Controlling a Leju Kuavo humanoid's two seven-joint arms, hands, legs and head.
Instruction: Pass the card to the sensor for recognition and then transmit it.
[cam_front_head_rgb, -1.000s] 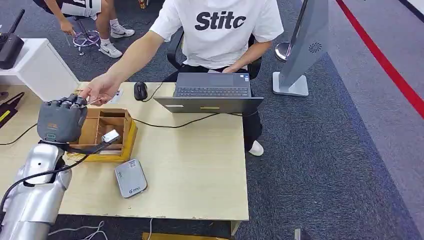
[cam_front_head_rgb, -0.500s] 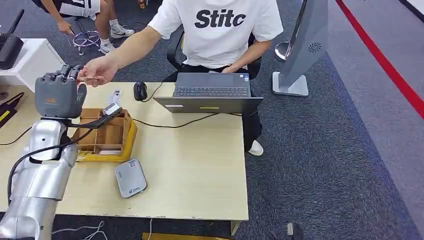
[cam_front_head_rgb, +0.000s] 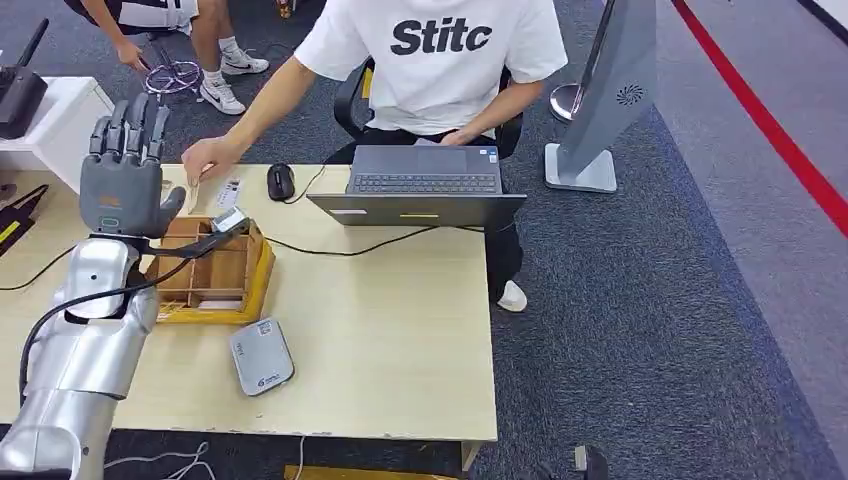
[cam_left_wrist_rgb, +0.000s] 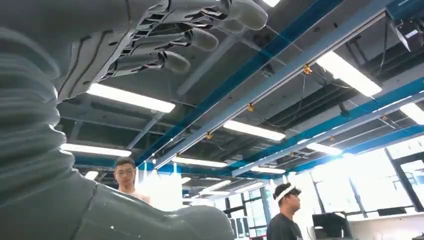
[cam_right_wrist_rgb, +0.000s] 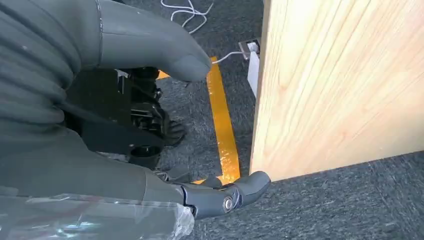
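The left hand (cam_front_head_rgb: 122, 190) was raised beside the box (cam_front_head_rgb: 210, 272), fingers (cam_front_head_rgb: 128, 125) spread and empty. The person's hand (cam_front_head_rgb: 208, 158) held the card (cam_front_head_rgb: 194, 186): handover judged complete.

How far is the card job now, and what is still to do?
The handover looks done: the person's hand holds the card above the table, and the left hand is raised, holding nothing. Whether the sensor read the card is not visible. Probably only lowering the arm remains.
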